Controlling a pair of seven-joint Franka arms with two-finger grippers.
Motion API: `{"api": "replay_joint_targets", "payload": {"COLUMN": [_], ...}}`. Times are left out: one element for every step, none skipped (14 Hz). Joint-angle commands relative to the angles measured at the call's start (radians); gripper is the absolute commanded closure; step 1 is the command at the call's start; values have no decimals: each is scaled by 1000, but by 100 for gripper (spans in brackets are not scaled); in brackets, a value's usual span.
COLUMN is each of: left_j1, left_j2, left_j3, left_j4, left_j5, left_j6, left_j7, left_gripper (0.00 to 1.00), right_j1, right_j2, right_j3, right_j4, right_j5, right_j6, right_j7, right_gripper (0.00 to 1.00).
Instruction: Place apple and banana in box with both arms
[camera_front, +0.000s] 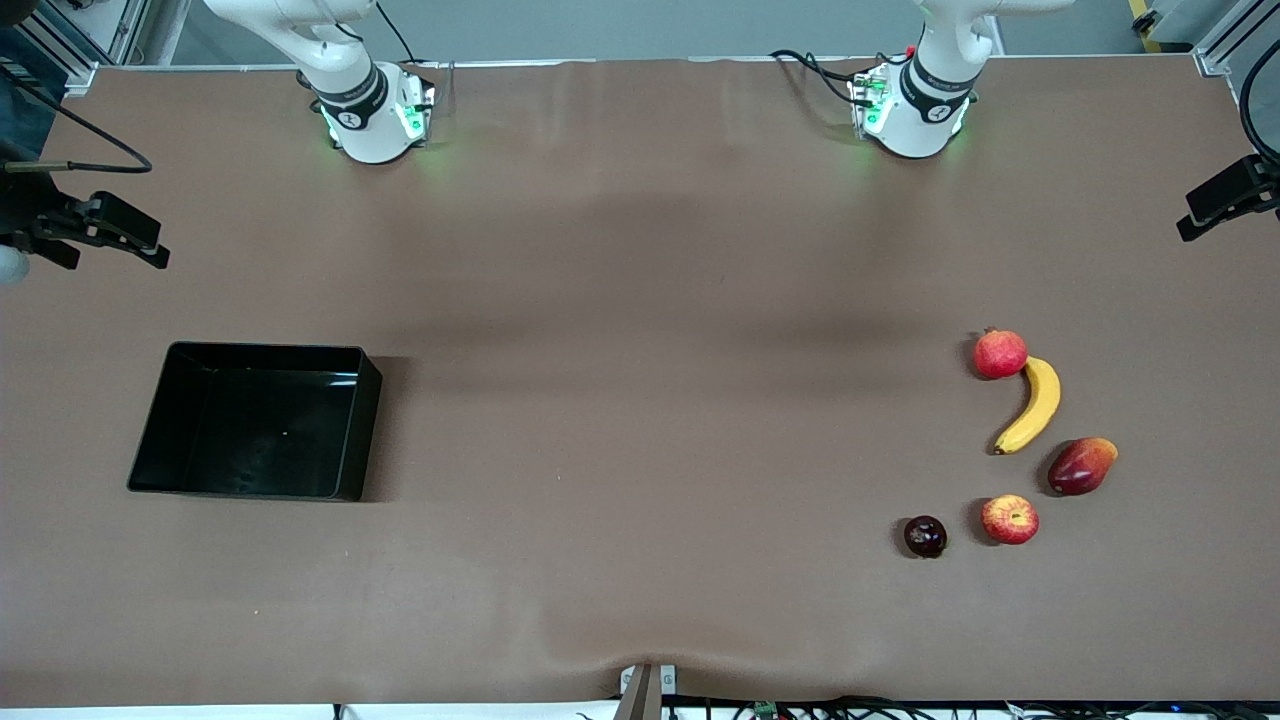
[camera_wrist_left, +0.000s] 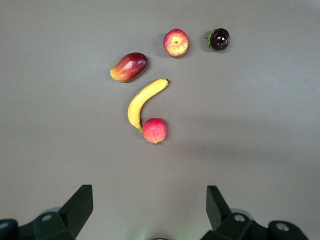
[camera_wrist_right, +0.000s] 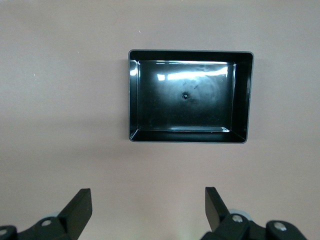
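An empty black box (camera_front: 258, 420) sits on the brown counter (camera_front: 620, 400) toward the right arm's end. The right tool (camera_wrist_right: 148, 210) hangs high over the counter near it, fingers spread wide, holding nothing. Toward the left arm's end lie the banana (camera_front: 1030, 405), one tip touching a pomegranate (camera_front: 1000, 353), and the apple (camera_front: 1010, 519) nearer the camera. The left tool (camera_wrist_left: 150, 207) hangs open above them. Best to grip the banana mid-length, well clear of the pomegranate.

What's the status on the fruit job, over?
Both grippers open, high over the table. Apple and banana untouched at left arm's end. Box empty. Pomegranate touching banana.
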Motion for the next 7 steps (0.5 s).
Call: {"api": "replay_joint_targets", "payload": {"left_j1": [-1, 0, 0, 4, 7, 8, 8], "left_j2": [6, 6, 6, 6, 6, 6, 6], "left_j3": [0, 0, 0, 0, 2, 2, 0], "left_j4": [20, 20, 20, 20, 20, 20, 17], "left_j5": [-1, -1, -1, -1, -1, -1, -1], "left_j6": [-12, -12, -12, -12, -13, -13, -12], "left_j7": [1, 3, 4, 4, 6, 6, 6], "left_gripper": [0, 0, 0, 0, 0, 0, 0], "right_j1": [6, 6, 4, 4, 4, 4, 4], "right_j2": [4, 4, 4, 4, 4, 4, 4], "right_j3": [-6, -4, -4, -4, -4, -4, -4], "right_j4": [1, 1, 1, 1, 1, 1, 1], "right_j5": [-5, -5, -5, -5, -5, -5, -5], "right_j6": [4, 4, 4, 4, 4, 4, 4], "right_j7": [-6, -6, -6, -6, -6, -6, -6], "right_gripper": [0, 0, 0, 0, 0, 0, 0]}}
